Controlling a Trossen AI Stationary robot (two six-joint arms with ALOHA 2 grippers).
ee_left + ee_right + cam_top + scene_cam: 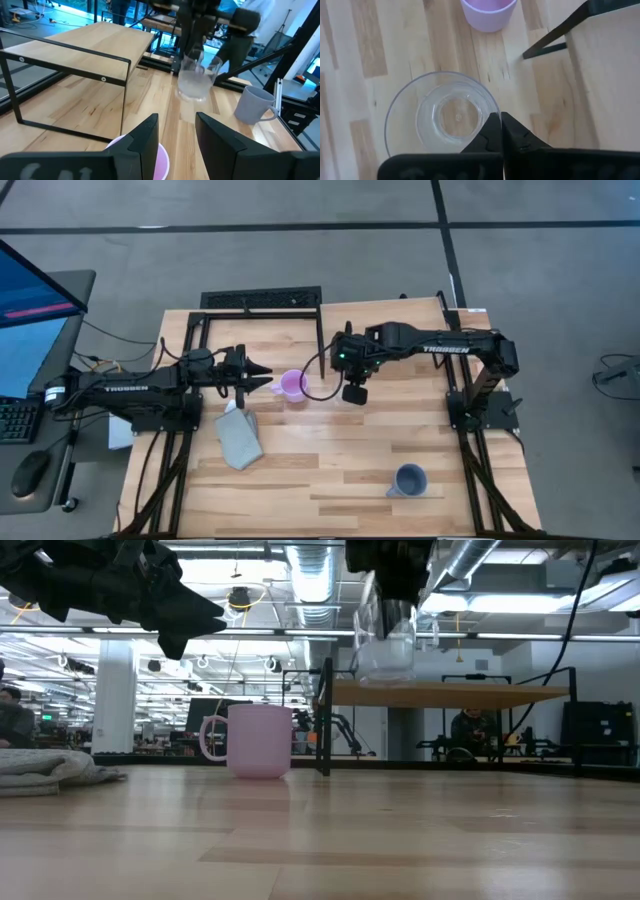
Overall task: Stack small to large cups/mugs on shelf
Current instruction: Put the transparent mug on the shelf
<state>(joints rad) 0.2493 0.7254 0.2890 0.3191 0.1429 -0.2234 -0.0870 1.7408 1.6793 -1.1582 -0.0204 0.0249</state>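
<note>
Tabletop (400, 840) filled the foreground of the low view; the pink mug (258, 740) stood on it left of centre, the grey cloth (45, 768) at the left edge. Above the mug, at upper left, hung the left gripper (200, 615), fingers apart and empty. To its right, the right gripper (499, 131) was pinched onto the rim of the glass cup (385, 640), held in the air at upper centre, just above the level of the shelf (450, 693) (whether over its top or beside it could not be told). In the high view the blue-grey mug (409, 480) sat apart at lower right. Risk, as judged: a rim pinch gave little hold, so the glass might swing or slip, or clip the shelf edge.
</note>
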